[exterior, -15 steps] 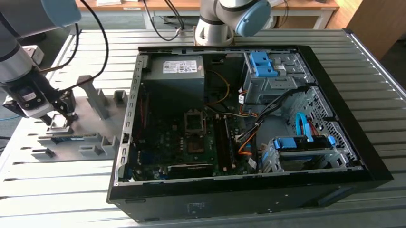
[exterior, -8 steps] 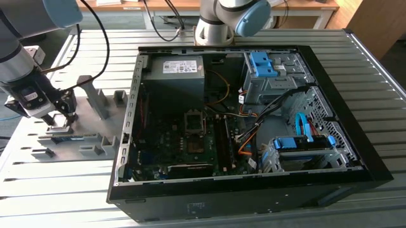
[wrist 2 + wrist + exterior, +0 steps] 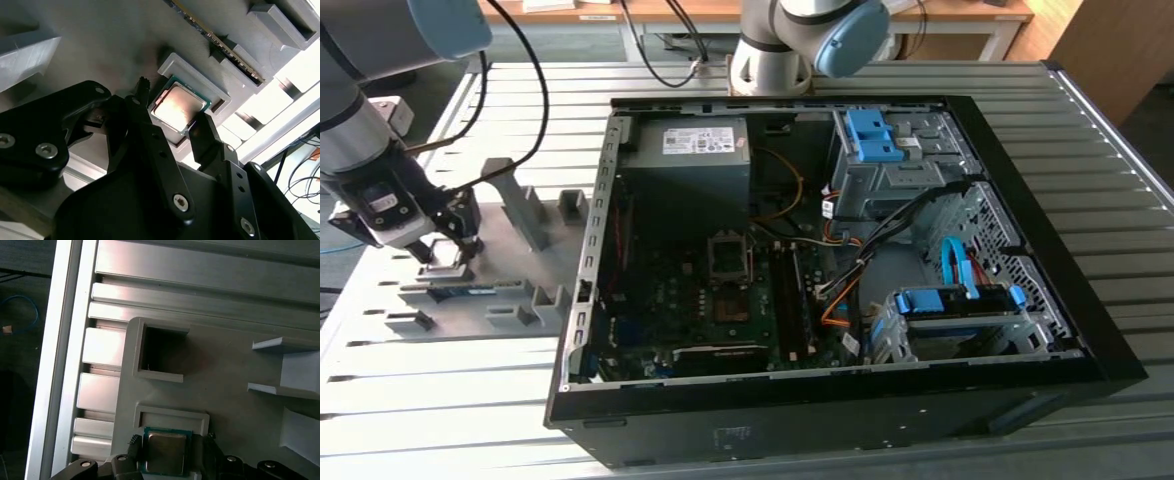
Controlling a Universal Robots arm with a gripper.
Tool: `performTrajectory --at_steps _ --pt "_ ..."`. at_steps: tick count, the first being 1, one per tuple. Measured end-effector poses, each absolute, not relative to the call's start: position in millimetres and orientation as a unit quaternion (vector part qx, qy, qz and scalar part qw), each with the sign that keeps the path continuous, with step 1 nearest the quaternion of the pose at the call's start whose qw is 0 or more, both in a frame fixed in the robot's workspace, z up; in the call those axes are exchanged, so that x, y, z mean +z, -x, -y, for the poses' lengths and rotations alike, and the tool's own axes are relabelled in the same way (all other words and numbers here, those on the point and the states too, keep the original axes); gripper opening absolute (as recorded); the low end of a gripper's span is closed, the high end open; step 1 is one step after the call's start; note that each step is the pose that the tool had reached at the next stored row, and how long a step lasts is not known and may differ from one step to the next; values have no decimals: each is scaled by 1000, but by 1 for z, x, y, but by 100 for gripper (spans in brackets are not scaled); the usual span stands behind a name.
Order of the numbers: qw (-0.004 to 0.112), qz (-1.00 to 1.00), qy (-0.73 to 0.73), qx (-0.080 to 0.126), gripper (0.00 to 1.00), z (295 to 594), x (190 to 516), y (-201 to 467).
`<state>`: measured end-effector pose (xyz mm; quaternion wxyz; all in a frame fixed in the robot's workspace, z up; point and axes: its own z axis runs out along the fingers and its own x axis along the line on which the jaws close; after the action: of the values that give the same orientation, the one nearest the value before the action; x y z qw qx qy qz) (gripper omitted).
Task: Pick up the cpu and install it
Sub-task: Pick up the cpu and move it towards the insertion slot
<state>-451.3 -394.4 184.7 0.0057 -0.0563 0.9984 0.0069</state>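
Arm down over grey fixture plate [image 3: 520, 270], at the plate's edge on the exterior view's left. Plate lies on slatted bench [image 3: 1121, 200].

Gripper [image 3: 171, 107] sits low on the plate and straddles the cpu [image 3: 180, 104]. 1 jaw each side, cpu directly between them, just below the wrist. Cannot tell whether jaws are clamped on it or a hair off. Edges meet in shadow in both wrist views, contact not resolvable.

cpu: flat, metal face up, green rim showing. Square, so no long axis to align. It rests in its shallow pocket [image 3: 192, 75], looks seated and not lifted.

Other holders on plate:
- 1 deeper square pocket [image 3: 162, 352] just beside the cpu pocket, nothing in it.
- ram stick [image 3: 215, 37] on edge in a slotted holder, near the cpu pocket, apart from the jaws.

PC case [image 3: 987, 130] open on the bench, toward the exterior view's right of the plate. Socket [image 3: 727, 255] on the board mid-case, well apart from gripper. Judgement: task at grasp stage, install not begun.
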Motion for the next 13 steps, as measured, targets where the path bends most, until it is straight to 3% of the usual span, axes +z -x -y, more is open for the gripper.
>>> performTrajectory --at_steps 13 --pt "5 -999 52 0 59 399 184 449"
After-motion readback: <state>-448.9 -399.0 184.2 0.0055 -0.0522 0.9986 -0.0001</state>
